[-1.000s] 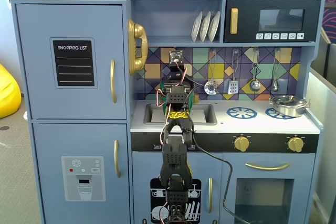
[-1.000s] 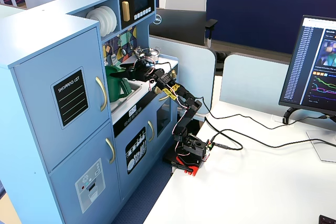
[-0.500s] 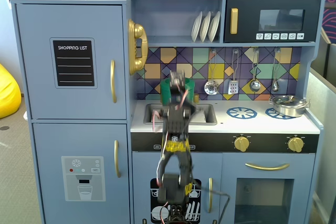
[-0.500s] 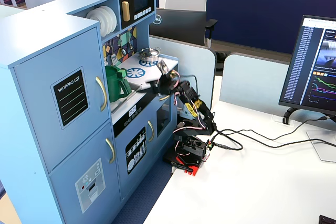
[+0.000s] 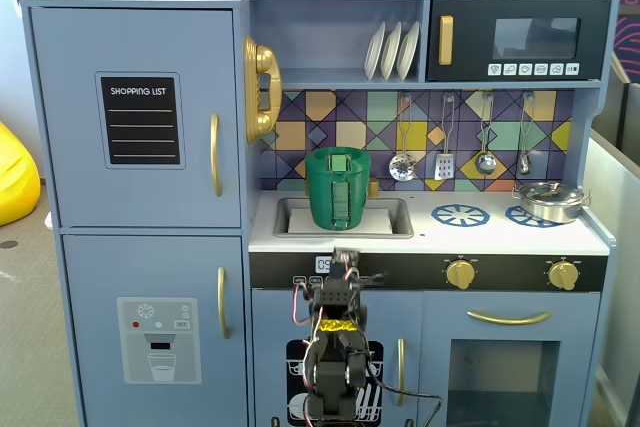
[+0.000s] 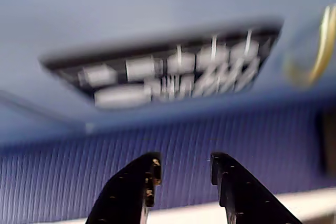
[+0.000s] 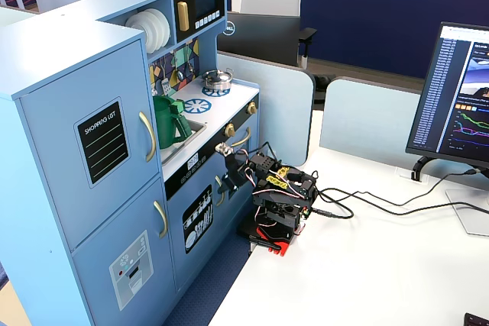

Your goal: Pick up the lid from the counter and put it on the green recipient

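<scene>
While the empty tool (image 6: 184, 169) gapes narrowly, the green recipient (image 5: 338, 188) stands in the sink (image 5: 392, 219).

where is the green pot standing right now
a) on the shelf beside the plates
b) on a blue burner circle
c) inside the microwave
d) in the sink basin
d: in a fixed view the green pot stands in the sink, left of the blue burner circles, while the silver pot sits on the far right burner.
</scene>
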Motion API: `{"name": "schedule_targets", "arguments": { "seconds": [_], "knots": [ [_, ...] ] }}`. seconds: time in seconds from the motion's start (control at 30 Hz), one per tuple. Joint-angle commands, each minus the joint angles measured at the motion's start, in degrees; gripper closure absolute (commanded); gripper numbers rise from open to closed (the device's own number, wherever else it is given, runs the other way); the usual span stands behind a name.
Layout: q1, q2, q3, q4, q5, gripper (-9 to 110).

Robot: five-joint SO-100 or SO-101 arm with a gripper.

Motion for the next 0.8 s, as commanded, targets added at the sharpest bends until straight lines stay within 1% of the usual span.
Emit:
{"name": "schedule_targets", "arguments": {
  "seconds": [0.0,0.17,0.33,0.4,0.47,0.77],
  "knots": [
    [-1.2,6.4,5.6,4.8,1.4,101],
    [-4.4,7.2,6.2,19.1,-0.7,100],
    [-3.6,7.7,6.2,28.1,-1.1,100],
    [-4.0,7.7,6.2,32.3,-2.8,99],
    [-4.2,7.7,6.2,32.4,-0.3,99],
    [-2.5,7.7,6.2,32.4,-0.5,98]
  ]
}}
